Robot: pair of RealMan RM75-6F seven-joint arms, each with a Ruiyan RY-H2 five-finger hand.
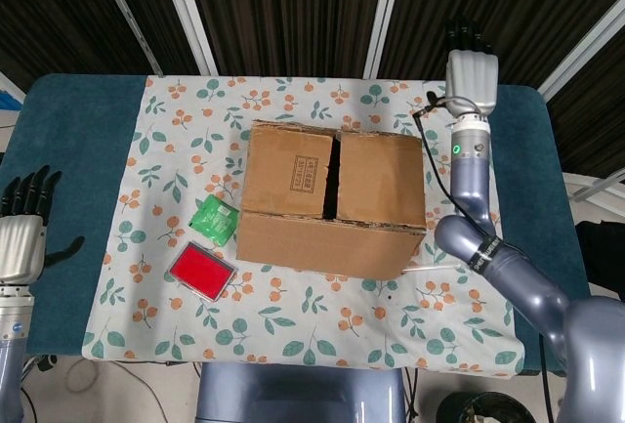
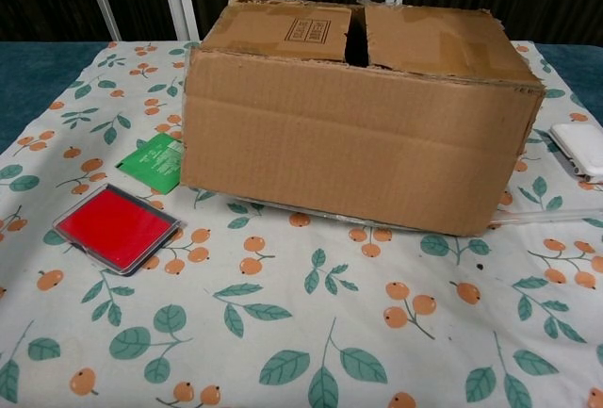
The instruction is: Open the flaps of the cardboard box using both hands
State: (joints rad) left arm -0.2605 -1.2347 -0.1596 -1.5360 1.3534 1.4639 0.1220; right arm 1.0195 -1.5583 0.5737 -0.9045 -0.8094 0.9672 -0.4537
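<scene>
Floral cloth (image 1: 322, 330) over teal table (image 1: 68, 149). Cardboard box (image 1: 332, 198) at centre, two top flaps lying flat with a dark gap between. Right hand (image 1: 472, 76) past far right corner, fingers straight, holding nothing. Left hand (image 1: 21, 237) well apart at left edge, spread, empty.

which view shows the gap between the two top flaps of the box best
The head view: it looks straight down on the cardboard box, so the gap between the two top flaps shows as a full dark slit. The chest view shows only a foreshortened notch at the top edge.
</scene>
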